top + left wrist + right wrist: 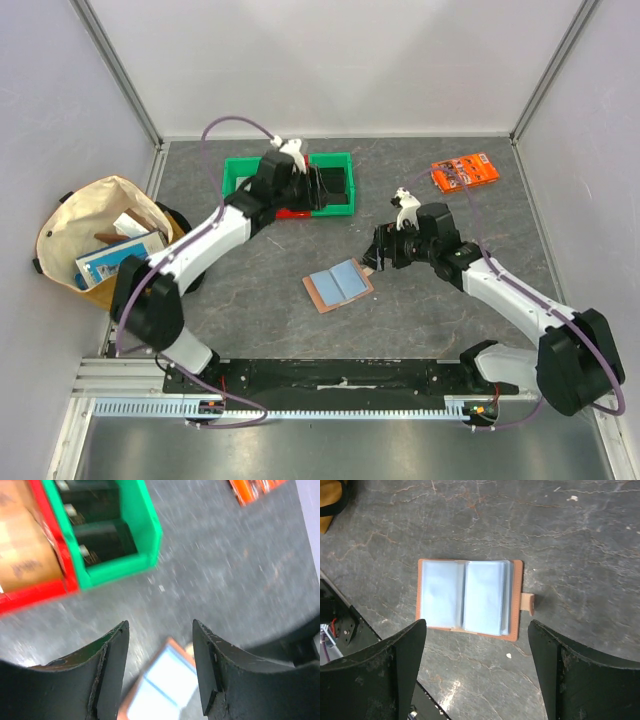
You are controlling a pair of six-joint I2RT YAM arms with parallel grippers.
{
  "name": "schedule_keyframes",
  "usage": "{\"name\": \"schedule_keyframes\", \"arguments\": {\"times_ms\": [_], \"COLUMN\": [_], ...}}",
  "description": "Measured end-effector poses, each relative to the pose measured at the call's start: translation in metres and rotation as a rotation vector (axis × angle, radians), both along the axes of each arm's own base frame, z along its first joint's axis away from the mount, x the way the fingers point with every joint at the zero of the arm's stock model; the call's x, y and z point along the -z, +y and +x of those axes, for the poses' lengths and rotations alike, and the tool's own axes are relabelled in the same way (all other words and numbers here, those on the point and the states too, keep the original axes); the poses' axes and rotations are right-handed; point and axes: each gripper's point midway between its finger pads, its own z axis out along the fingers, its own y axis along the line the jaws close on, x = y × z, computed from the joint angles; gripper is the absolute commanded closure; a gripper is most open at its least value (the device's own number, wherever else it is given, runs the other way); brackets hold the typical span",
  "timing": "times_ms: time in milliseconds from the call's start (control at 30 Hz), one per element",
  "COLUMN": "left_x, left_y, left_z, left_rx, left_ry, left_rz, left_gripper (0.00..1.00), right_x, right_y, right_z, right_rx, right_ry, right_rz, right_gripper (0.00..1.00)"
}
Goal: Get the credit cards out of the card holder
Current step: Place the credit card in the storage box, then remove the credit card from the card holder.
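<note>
The small reddish-brown leather card holder lies open and flat near the middle of the tabletop, a little toward the near edge, with its pale blue pockets facing up. Its long axis runs roughly left to right, tilted so the right end sits slightly farther from the arms. The little tab sticks out at that right end.

The right fingers are spread wide with nothing between them. They hang just beside the holder's right end, and in the wrist view the open holder lies straight ahead of the tips, its length spanning almost the whole gap from one finger to the other.

The left fingers are also apart and empty. They are well off toward the far edge, over the green plastic bin, with the holder only at the lower rim of their view.

So the right arm is plainly the nearer one, and I judge the next reach is its to make. Whether any credit cards sit in the pockets I cannot tell. The dark flat pieces in the green bin may be cards.
</note>
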Motion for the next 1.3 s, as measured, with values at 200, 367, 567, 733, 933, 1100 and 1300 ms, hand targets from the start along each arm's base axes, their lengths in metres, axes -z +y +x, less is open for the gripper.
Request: {"name": "schedule_keyframes", "arguments": {"times_ms": [200,367,567,733,933,1100,1300], "left_x": [0.029,0.086,0.120,0.128,0.154,0.170,0.174], "left_y": [-0.018,-0.016,-0.016,-0.025,-0.010,0.004,0.005], "left_z": [-0.102,-0.170,-0.203,-0.203,-0.206,-0.211,-0.211], "left_rx": [0.126,0.184,0.191,0.181,0.127,0.090,0.072], "left_ry": [0.077,0.212,0.280,0.270,0.309,0.332,0.346], "left_rz": [-0.005,0.036,0.067,0.075,0.135,0.174,0.172], "left_gripper": [0.46,0.65,0.77,0.87,0.94,0.98,0.98], "right_x": [0.006,0.021,0.052,0.067,0.083,0.093,0.094], "right_y": [0.015,0.033,0.047,0.049,0.049,0.048,0.050], "right_z": [0.001,-0.002,-0.010,-0.013,-0.015,-0.016,-0.017], "right_rx": [-0.043,-0.077,-0.088,-0.076,-0.058,-0.049,-0.052], "right_ry": [0.024,0.052,0.114,0.131,0.149,0.162,0.162], "right_rz": [0.046,0.048,-0.007,-0.052,-0.101,-0.127,-0.129], "right_gripper": [0.12,0.16,0.27,0.32,0.35,0.39,0.48]}}
